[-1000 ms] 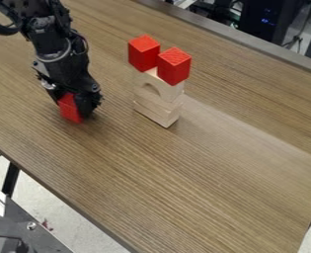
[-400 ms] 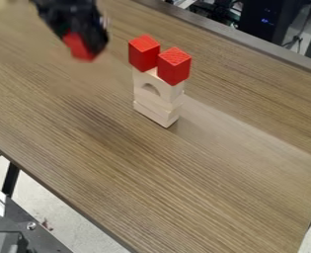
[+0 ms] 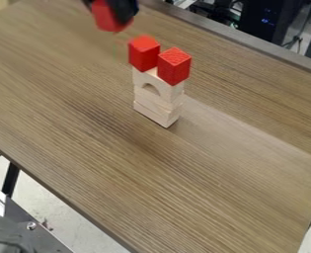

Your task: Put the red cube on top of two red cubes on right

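Transfer stage, as judged: the black two-finger gripper (image 3: 111, 12) pinches the held red cube (image 3: 106, 18) aloft near the view's top edge, while the left red cube (image 3: 143, 53) and right red cube (image 3: 174, 66) surmount the wooden arch block (image 3: 169, 89), the next move calling for centring across both, then level lowering.

Soft, diffuse light, with a pale sheen on the wooden table (image 3: 250, 143) beside the block tower (image 3: 159, 101)
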`<state>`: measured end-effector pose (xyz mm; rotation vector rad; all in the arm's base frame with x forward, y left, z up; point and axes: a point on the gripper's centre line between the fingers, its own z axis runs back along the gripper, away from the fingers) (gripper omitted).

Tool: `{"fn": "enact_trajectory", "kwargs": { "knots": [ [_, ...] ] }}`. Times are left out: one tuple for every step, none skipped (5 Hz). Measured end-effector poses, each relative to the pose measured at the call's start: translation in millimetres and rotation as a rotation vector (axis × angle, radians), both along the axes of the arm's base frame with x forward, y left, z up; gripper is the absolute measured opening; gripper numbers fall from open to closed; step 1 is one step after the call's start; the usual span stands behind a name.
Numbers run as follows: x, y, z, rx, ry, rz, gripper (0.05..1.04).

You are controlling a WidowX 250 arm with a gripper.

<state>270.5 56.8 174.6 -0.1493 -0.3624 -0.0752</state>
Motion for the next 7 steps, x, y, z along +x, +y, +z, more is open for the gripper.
{"fn": "enact_trajectory", "kwargs": {
  "knots": [
    [13, -18, -5.8, 0.066, 0.034, -0.031, 0.592],
    [25, -23, -6.7, 0.08, 0.039, -0.038, 0.592],
    [37, -25, -12.3, 0.08, 0.048, -0.033, 0.592],
    [42, -23, -23.1, 0.078, 0.068, -0.027, 0.592],
    [45, -20, -29.0, 0.096, 0.074, -0.023, 0.592],
    [46, -19, -30.7, 0.099, 0.073, -0.021, 0.592],
    [46, -19, -32.0, 0.1, 0.069, -0.018, 0.592]
  ]
}}
